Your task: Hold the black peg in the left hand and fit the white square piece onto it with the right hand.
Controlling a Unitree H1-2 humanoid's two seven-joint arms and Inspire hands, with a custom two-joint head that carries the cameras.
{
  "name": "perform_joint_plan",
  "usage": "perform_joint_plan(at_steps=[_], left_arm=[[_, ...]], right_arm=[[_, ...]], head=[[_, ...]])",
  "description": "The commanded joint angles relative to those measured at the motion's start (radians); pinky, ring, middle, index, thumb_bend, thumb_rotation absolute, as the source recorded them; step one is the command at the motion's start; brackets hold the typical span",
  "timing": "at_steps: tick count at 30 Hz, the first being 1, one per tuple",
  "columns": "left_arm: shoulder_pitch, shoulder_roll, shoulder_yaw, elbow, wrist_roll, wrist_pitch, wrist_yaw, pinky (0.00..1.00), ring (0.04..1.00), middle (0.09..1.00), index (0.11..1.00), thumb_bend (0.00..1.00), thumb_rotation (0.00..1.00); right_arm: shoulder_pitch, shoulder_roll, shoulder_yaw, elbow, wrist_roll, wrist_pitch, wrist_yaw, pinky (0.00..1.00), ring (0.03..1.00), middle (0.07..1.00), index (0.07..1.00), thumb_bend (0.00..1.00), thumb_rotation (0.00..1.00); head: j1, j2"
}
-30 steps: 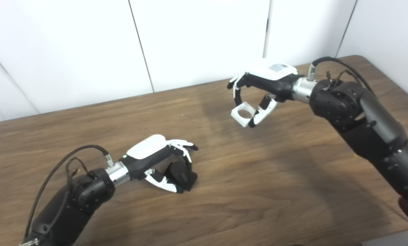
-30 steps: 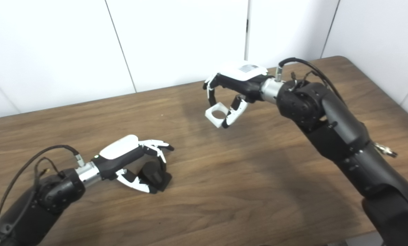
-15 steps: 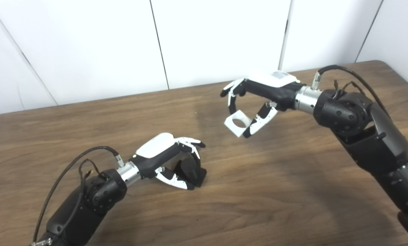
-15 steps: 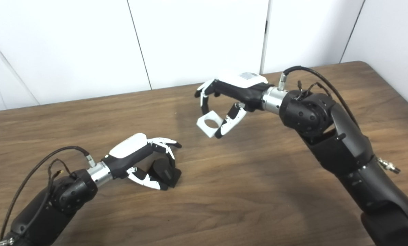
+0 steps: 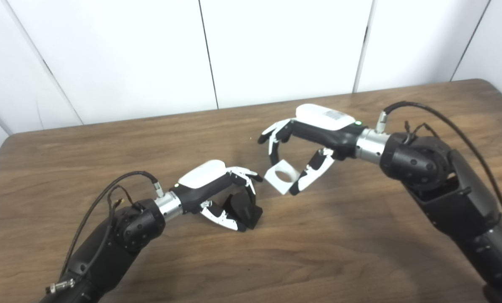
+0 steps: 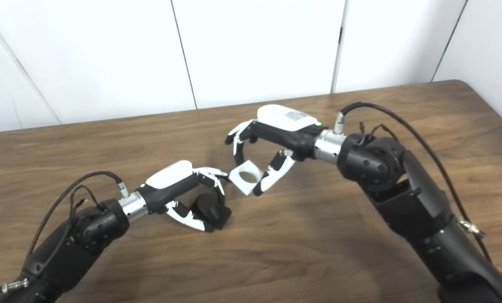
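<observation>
My left hand (image 5: 219, 191) rests low over the wooden table (image 5: 343, 252), shut on the black peg (image 5: 239, 207), which stands on its square base between fingers and thumb. The white square piece (image 5: 280, 178), with a round hole through it, hangs above the table pinched between the fingers and thumb of my right hand (image 5: 307, 143). That piece sits just right of and slightly above the left hand's fingertips (image 5: 251, 176), a small gap apart. In the right eye view the peg (image 6: 206, 207) and the white piece (image 6: 245, 179) show the same layout.
White wall panels (image 5: 284, 46) rise behind the table's far edge. The right forearm (image 5: 440, 185) crosses the table's right side, and the left forearm (image 5: 107, 235) comes in at lower left with a looping black cable (image 5: 107, 193).
My right hand has carried the white piece left and down, close to the left hand. The left hand keeps its hold on the peg. The camera view has also shifted.
</observation>
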Motion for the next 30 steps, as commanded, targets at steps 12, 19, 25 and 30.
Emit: perform_joint_plan(at_steps=[12, 19, 25, 30], left_arm=[[0.054, -0.011, -0.078, 0.102, 0.088, 0.102, -0.143, 0.80, 0.883, 0.855, 0.489, 0.52, 0.07], [0.056, -0.017, -0.076, 0.097, 0.085, 0.109, -0.140, 0.80, 0.879, 0.853, 0.489, 0.52, 0.07], [0.057, -0.017, -0.076, 0.097, 0.091, 0.108, -0.135, 0.78, 0.875, 0.853, 0.489, 0.52, 0.07], [0.061, -0.022, -0.076, 0.106, 0.086, 0.093, -0.128, 0.77, 0.869, 0.850, 0.488, 0.52, 0.07]], right_arm=[[-0.058, 0.072, 0.037, -0.016, -0.002, 0.001, 0.008, 0.71, 0.830, 0.818, 0.480, 0.51, 0.14], [-0.069, 0.110, 0.058, 0.010, -0.015, -0.017, 0.001, 0.69, 0.821, 0.811, 0.480, 0.51, 0.14], [-0.080, 0.135, 0.067, 0.035, -0.026, -0.020, -0.002, 0.68, 0.824, 0.816, 0.480, 0.51, 0.14], [-0.083, 0.142, 0.072, 0.062, -0.038, -0.038, -0.009, 0.68, 0.822, 0.816, 0.481, 0.51, 0.14]], head=[[0.030, 0.007], [0.039, 0.009], [0.044, 0.008], [0.045, 0.009]])
